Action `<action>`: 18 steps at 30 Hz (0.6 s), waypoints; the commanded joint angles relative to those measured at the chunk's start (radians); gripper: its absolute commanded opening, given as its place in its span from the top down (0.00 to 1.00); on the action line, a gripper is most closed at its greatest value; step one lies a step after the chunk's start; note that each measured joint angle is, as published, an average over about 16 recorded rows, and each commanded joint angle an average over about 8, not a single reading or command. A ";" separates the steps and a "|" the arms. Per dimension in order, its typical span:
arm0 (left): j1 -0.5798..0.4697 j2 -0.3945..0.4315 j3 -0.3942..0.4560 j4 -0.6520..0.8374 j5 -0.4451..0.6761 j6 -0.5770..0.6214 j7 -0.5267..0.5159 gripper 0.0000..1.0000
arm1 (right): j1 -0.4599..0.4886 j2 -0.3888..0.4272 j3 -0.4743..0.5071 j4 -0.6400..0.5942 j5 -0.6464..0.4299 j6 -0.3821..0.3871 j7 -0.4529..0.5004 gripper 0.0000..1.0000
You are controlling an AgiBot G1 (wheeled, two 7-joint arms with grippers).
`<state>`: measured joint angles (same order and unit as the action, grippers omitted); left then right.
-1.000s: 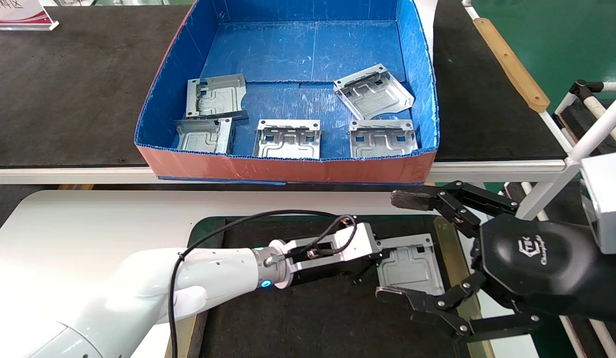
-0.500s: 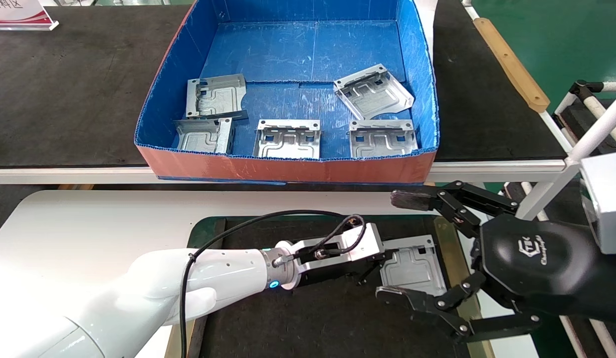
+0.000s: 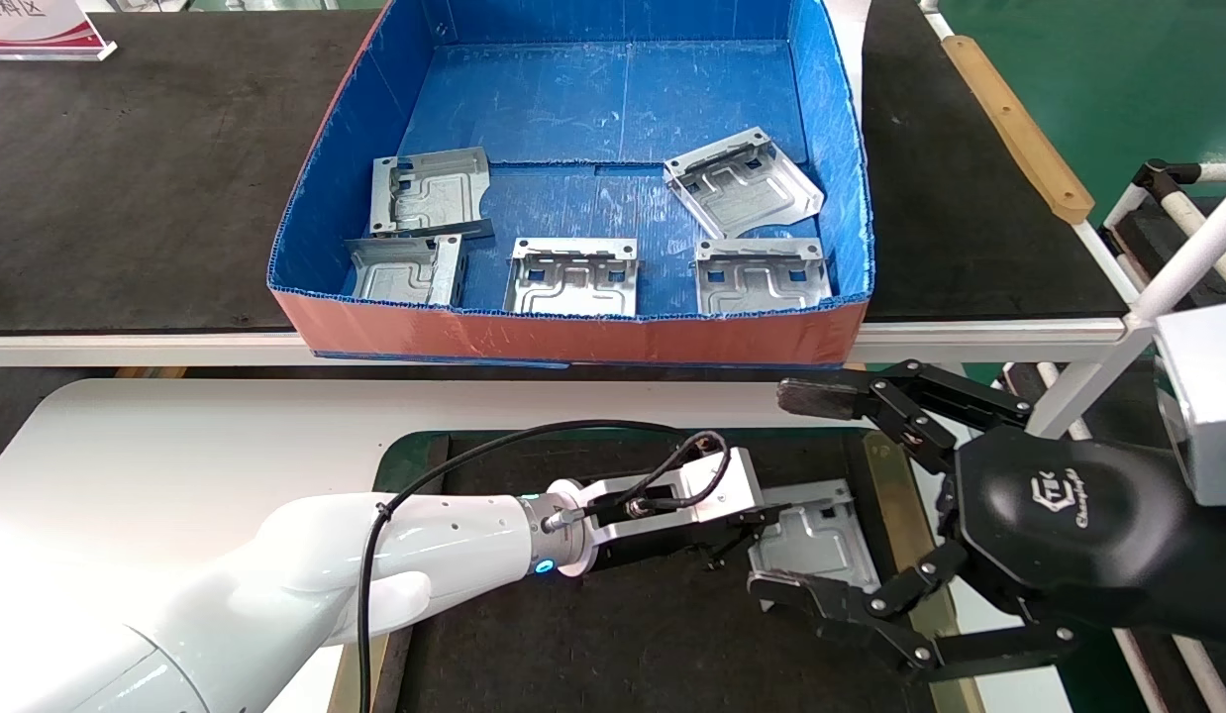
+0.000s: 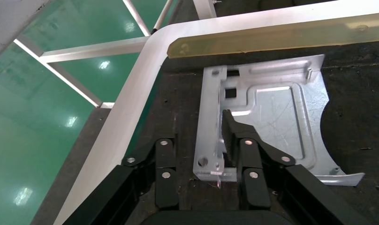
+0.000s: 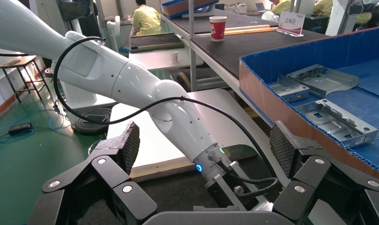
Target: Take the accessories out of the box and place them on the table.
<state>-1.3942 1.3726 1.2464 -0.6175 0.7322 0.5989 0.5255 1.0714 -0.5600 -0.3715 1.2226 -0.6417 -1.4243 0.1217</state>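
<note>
One silver accessory plate (image 3: 816, 540) lies on the dark mat of the table (image 3: 177, 436), slightly askew. My left gripper (image 3: 757, 527) is low at its left edge. In the left wrist view the plate (image 4: 276, 117) has its bent flange between the open jaws of my left gripper (image 4: 197, 133). One finger (image 4: 232, 133) rests against the flange and the other stands apart from it. Several more plates (image 3: 573, 277) lie in the blue box (image 3: 573, 339). My right gripper (image 3: 801, 495) hovers wide open over the mat's right end, empty.
The box sits on a black-topped bench (image 3: 128, 198) behind the table. A brass strip (image 3: 885, 475) edges the mat (image 3: 623, 634) on the right. A white frame (image 3: 1168, 287) stands at the far right. In the right wrist view my left arm (image 5: 145, 93) crosses in front.
My left arm slid the plate a little to the right, and now the plate has twisted slightly on the mat. My right gripper has not moved.
</note>
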 commanded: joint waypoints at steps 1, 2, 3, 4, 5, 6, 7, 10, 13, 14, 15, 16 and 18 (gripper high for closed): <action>0.000 0.000 -0.003 0.001 0.001 0.001 0.000 0.00 | 0.000 0.000 0.000 0.000 0.000 0.000 0.000 0.00; 0.001 0.000 -0.004 0.001 0.002 0.002 0.000 0.00 | 0.000 0.000 0.000 0.000 0.000 0.000 0.000 0.00; 0.002 -0.001 -0.006 0.001 0.002 0.004 -0.001 0.00 | 0.000 0.000 0.000 0.000 0.000 0.000 0.000 0.00; 0.002 -0.002 -0.009 0.000 0.002 0.006 -0.002 0.00 | 0.000 0.000 0.000 0.000 0.000 0.000 0.000 0.00; 0.004 -0.005 -0.013 -0.002 0.003 0.009 -0.005 0.00 | 0.000 0.000 0.000 0.000 0.000 0.000 0.000 0.00; 0.006 -0.009 -0.019 -0.006 0.003 0.014 -0.009 0.00 | 0.000 0.000 0.000 0.000 0.000 0.000 0.000 0.00; 0.008 -0.015 -0.026 -0.011 0.003 0.021 -0.014 0.00 | 0.000 0.000 0.000 0.000 0.000 0.000 0.000 0.00; 0.019 -0.041 -0.059 -0.034 0.003 0.052 -0.039 0.00 | 0.000 0.000 0.000 0.000 0.000 0.000 0.000 0.00; 0.034 -0.077 -0.104 -0.065 0.002 0.094 -0.072 0.00 | 0.000 0.000 0.000 0.000 0.000 0.000 0.000 0.00; 0.040 -0.090 -0.121 -0.077 0.002 0.109 -0.084 0.00 | 0.000 0.000 0.000 0.000 0.000 0.000 0.000 0.00; 0.045 -0.103 -0.137 -0.088 0.002 0.124 -0.096 0.00 | 0.000 0.000 0.000 0.000 0.000 0.000 0.000 0.00; 0.050 -0.115 -0.152 -0.099 0.002 0.139 -0.108 0.00 | 0.000 0.000 0.000 0.000 0.000 0.000 0.000 0.00; 0.061 -0.140 -0.184 -0.121 0.002 0.168 -0.132 0.00 | 0.000 0.000 0.000 0.000 0.000 0.000 0.000 0.00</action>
<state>-1.3335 1.2320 1.0619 -0.7388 0.7342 0.7675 0.3938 1.0713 -0.5600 -0.3715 1.2225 -0.6417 -1.4243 0.1217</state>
